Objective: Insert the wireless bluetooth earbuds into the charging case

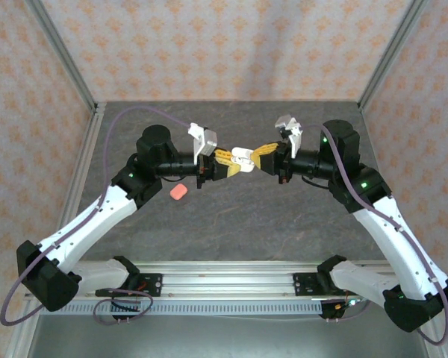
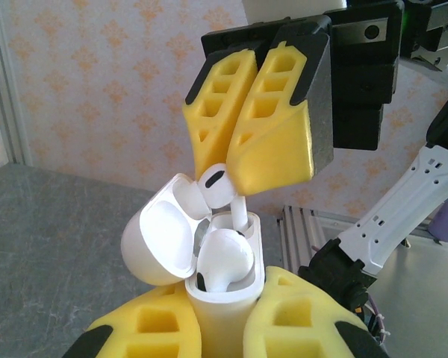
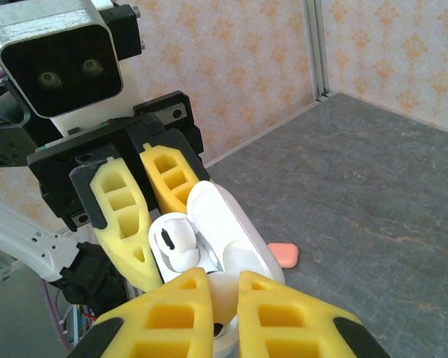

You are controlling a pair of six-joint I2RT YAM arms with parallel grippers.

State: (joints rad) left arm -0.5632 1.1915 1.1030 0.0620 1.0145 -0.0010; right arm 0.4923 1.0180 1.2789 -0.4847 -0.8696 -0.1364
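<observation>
Right tool [image 2: 235,170] pinches earbud [image 2: 215,186]; top view adds pink case [image 1: 178,192], perhaps.

No readable text, labels, brands or numbers on anything.

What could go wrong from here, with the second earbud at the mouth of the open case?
1. The right gripper holds the second earbud at a slant beside the seated earbud; it may jam or knock that one loose.
2. The left gripper holds the case above the table; an earbud that slips would likely fall.
3. The open lid stands close to the right fingers and might get pushed.
</observation>
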